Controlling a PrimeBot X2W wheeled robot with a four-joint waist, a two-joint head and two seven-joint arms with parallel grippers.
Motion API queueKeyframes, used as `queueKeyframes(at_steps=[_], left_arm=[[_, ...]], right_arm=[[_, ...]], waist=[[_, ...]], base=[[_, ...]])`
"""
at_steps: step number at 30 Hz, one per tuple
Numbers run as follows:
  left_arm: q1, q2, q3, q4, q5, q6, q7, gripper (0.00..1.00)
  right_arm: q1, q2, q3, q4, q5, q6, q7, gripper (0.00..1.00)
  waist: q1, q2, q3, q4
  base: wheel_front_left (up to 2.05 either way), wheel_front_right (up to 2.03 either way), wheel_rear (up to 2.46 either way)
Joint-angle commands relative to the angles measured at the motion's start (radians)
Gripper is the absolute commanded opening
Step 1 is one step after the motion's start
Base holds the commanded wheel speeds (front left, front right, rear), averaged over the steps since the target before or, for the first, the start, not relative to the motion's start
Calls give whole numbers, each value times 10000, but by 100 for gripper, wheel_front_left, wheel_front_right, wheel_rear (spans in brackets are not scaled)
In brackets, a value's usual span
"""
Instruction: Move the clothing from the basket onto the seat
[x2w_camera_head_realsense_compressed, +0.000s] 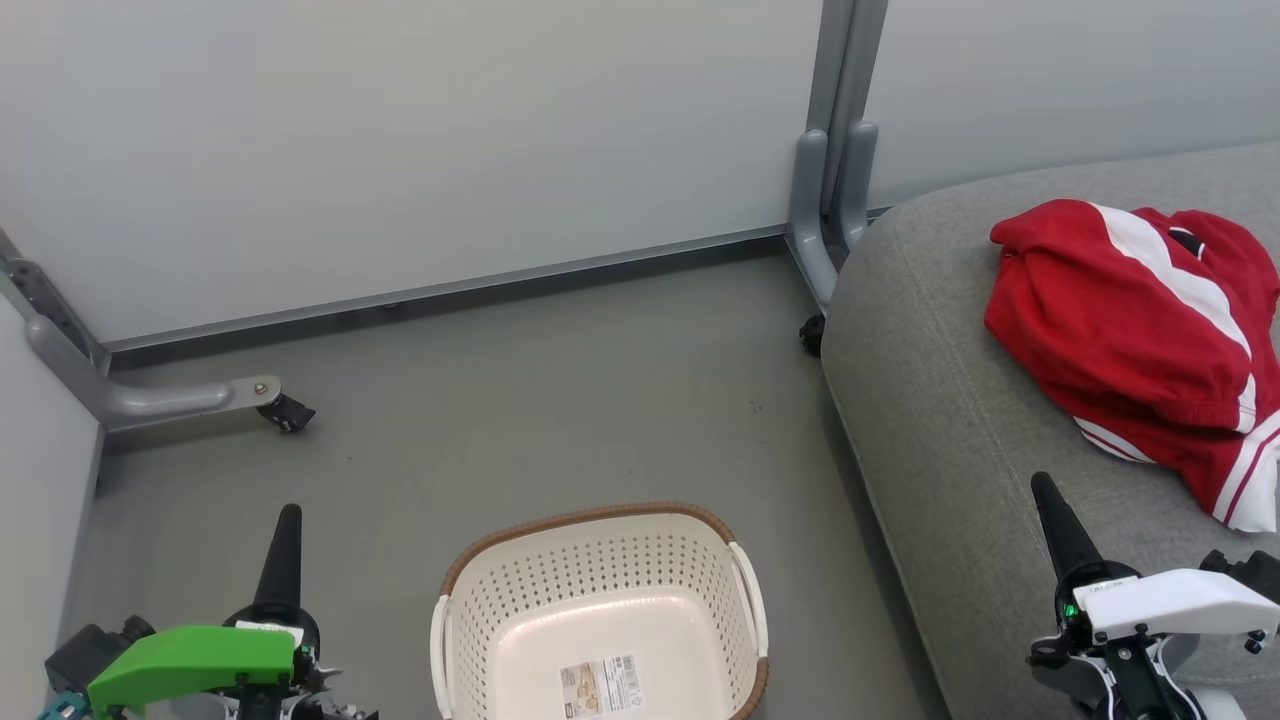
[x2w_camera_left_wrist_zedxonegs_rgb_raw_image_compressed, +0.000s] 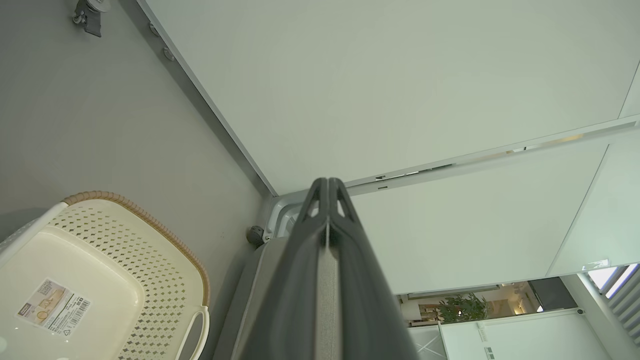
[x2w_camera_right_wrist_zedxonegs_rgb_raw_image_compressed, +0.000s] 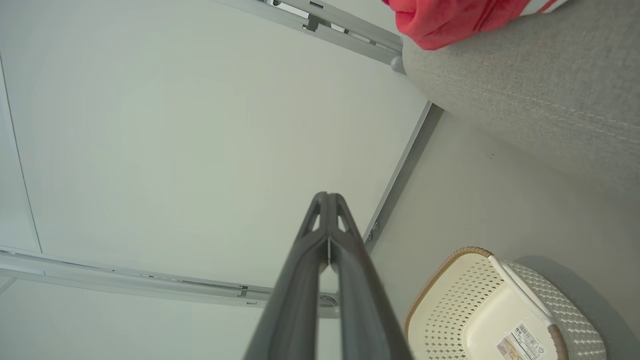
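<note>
Grey floor (x2w_camera_head_realsense_compressed: 520, 420), closed in by pale partition panels (x2w_camera_head_realsense_compressed: 400, 150) on metal feet (x2w_camera_head_realsense_compressed: 170, 398).

The basket (x2w_camera_head_realsense_compressed: 590, 516) was noted on the floor between the two arms. It was empty, and only a label (x2w_camera_head_realsense_compressed: 600, 686) was seen on its inner bottom.

The clothing (x2w_camera_head_realsense_compressed: 1130, 330) was found bunched in a red heap with white trim on the seat (x2w_camera_head_realsense_compressed: 950, 430), well apart from the basket. Whether both garments lay in the heap could not be told for certain.

The left gripper (x2w_camera_head_realsense_compressed: 288, 515) was held over the floor to the left of the basket, fingers pressed together with nothing between them. The right gripper (x2w_camera_head_realsense_compressed: 1045, 490) was held over the seat's front edge, near the heap but not touching it, likewise closed and empty.

Judgement: the transfer step was taken as done, since nothing was left in the basket to be fetched. No further grasp was thought to be called for. At most, care would be needed that the right arm is drawn clear of the heap, so that the clothing is not dragged off the cushion.
</note>
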Motion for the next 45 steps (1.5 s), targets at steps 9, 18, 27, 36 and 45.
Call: queueKeyframes(at_steps=[9,18,27,36,45], left_arm=[[-414,45,201,21,-842,-123,239,0],[-576,31,336,90,-1512,-194,437,0],[-721,17,455,150,-2123,-243,618,0],[-863,4,567,197,-2685,-302,785,0],[-833,-16,589,193,-2625,-295,791,0]], right_arm=[[-286,17,-186,71,860,-2,246,0],[-411,40,-306,138,1526,-2,437,0],[-489,64,-426,208,2148,-3,613,0],[-601,87,-535,268,2716,-3,776,0],[-596,100,-549,266,2673,-3,782,0]], waist=[[0,0,104,-36],[0,0,202,-69],[0,0,300,-102],[0,0,396,-134],[0,0,399,-135]], base=[[0,0,0],[0,0,0],[0,0,0],[0,0,0],[0,0,0]])
